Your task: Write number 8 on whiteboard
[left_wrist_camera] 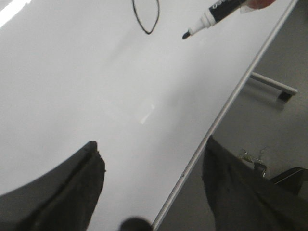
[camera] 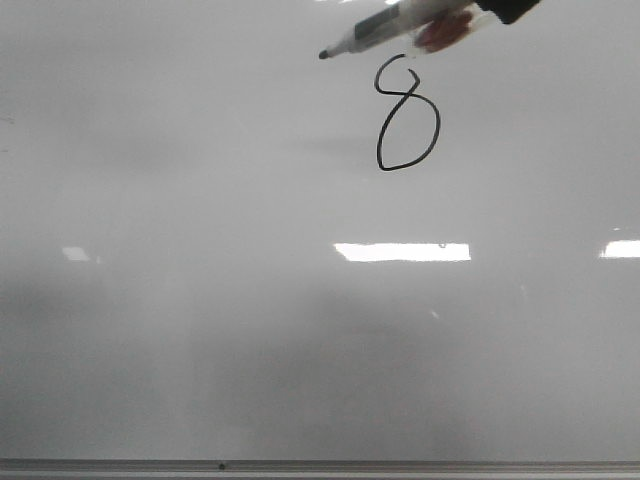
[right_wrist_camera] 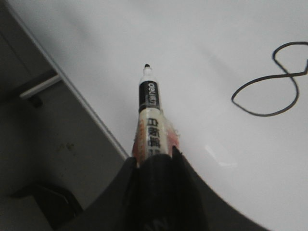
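One black number 8 (camera: 405, 115) sits on the glossy, slippery whiteboard (camera: 200, 330). Just beside its top, the right gripper (right_wrist_camera: 156, 166) is clamped on a light, stiff marker (right_wrist_camera: 150, 113), mid-barrel. Left gripper (left_wrist_camera: 149, 183) spread apart.

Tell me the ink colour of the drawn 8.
Black, clearest in the front view: the number 8.

Glossy smooth whiteboard (camera: 200, 350) (thin metal edge); shiny plastic marker (right_wrist_camera: 150, 120).
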`<state>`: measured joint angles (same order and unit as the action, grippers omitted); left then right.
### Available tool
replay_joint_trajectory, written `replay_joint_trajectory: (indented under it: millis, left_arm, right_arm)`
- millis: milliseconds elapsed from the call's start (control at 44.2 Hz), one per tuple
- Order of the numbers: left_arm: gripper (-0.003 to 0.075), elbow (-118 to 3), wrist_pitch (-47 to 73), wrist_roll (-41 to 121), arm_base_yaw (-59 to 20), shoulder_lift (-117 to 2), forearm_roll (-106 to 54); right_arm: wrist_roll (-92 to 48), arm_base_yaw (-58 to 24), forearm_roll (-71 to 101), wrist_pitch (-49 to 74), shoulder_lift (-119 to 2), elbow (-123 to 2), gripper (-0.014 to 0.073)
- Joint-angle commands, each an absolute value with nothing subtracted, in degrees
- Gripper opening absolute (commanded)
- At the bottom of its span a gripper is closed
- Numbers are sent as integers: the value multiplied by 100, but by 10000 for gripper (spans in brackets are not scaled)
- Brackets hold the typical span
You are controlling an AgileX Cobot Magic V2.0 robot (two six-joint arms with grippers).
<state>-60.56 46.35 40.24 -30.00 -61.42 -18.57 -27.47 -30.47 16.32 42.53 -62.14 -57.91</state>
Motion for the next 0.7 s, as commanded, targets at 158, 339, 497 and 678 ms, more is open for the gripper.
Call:
replay_joint_trajectory:
  millis: [158, 339, 497, 678]
  left_arm:
    - [440, -6282, 4362, 4956, -3791, -6470, -2510]
    - [440, -6534, 4476, 5184, -4418, -6956, -2550]
    - [440, -6626, 4276, 5233, -4885, -7357, -2561]
    - [438, -6626, 4085, 5257, -5095, -7606, -2550]
  right_arm:
    - [-3763, -3173, 1709, 5141, -5966, -5937, -107]
    - [-4292, -3173, 2251, 5334, -5966, -5937, -107]
    - [-4905, -3173, 2902, 5333, -5966, -5937, -107]
    - [-5040, -3173, 2982, 5353, -5966, -5937, -107]
